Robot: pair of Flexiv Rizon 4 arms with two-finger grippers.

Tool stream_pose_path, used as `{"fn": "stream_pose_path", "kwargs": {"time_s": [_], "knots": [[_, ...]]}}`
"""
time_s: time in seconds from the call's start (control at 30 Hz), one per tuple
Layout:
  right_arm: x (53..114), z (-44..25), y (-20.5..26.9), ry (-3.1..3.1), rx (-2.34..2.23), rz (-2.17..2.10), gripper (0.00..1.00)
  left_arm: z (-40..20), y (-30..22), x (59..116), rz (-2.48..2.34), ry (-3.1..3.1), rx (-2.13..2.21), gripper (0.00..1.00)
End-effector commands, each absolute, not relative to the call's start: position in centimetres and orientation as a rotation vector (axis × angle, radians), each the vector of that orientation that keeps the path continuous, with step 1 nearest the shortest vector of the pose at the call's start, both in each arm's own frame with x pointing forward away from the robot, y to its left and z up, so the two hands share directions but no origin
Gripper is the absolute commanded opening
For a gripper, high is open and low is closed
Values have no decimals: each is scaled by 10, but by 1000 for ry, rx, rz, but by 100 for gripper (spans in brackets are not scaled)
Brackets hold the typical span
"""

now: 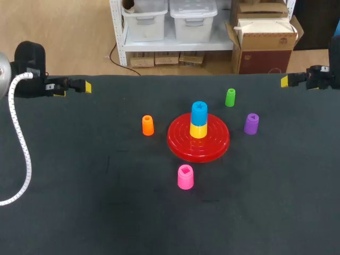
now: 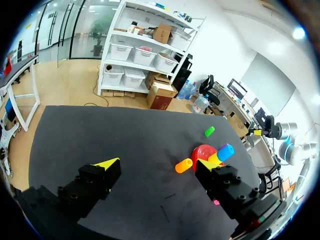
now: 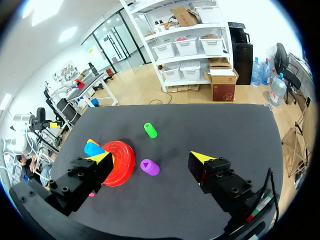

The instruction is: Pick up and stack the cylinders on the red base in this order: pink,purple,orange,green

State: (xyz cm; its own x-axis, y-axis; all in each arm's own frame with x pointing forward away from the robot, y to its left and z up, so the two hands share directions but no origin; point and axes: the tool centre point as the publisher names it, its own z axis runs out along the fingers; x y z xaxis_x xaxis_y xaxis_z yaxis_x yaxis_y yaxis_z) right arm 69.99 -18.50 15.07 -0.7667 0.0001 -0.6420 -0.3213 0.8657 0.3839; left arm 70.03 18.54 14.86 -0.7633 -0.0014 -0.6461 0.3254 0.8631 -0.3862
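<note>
A black cloth-covered table [image 1: 79, 202] fills the scene, with a round, ridged red plastic base [image 1: 212, 146] near its middle. On the base's centre a yellow plastic cylinder [image 1: 198, 130] stands upright with a blue plastic cylinder [image 1: 199, 112] on top. The next piece would therefore go on the blue one, not on the bare base.

The four task pieces stand upright and apart around the base, probably spread so each can be gripped alone. The pink plastic cylinder [image 1: 185, 177], first in order, is just off the base's near edge and shows a shaped recess in its top. The orange plastic cylinder [image 1: 147, 125] is to the base's left, the purple plastic cylinder [image 1: 251, 124] to its right, and the green plastic cylinder [image 1: 230, 98] beyond it to the right.

The left gripper [image 2: 160, 162] and the right gripper [image 3: 150, 157] hang well away from the base at the far corners. Both have their fingers spread and hold nothing, so no pick looks begun.
</note>
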Motion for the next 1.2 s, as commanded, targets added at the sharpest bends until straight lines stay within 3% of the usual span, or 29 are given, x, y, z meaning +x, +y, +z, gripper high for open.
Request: {"fn": "stream_pose_path", "kwargs": {"time_s": [0.03,0.27,0.53,1.2], "knots": [[700,150,-185,2374,-232,637,100,153,177,701,-643,2343,297,100],[700,150,-185,2374,-232,637,100,188,128,683,-952,1863,935,100],[700,150,-185,2374,-232,637,100,174,123,650,-922,1357,1644,100],[700,150,-185,2374,-232,637,100,110,153,657,-776,1437,1811,100]]}}
